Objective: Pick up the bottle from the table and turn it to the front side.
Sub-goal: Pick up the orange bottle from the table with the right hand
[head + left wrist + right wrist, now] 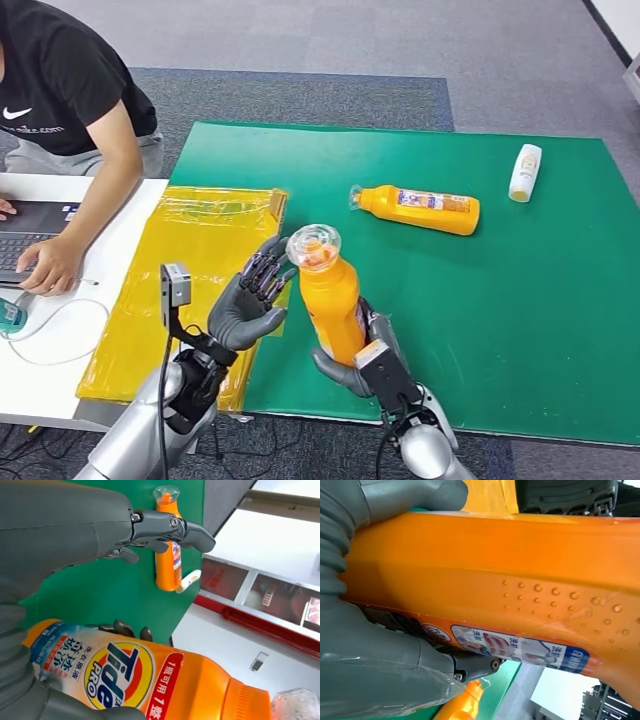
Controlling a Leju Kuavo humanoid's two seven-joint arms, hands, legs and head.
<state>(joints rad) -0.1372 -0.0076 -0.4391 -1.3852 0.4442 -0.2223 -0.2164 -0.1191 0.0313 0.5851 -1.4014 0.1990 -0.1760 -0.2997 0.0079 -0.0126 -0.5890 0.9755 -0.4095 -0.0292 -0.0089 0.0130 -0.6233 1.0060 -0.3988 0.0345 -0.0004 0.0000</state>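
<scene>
Mat (528, 330): green, under both hands.
Right hand (361, 362): grips bottle (329, 293) low, upright.
Left hand (253, 298): fingers spread, empty, just beside bottle.
Risk: low grip; bottle may tip during turning.

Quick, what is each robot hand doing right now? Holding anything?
Left robot hand: open, fingers spread beside the bottle, holding nothing.
Right robot hand: grips the upright orange plastic detergent bottle with a clear cap.
</scene>
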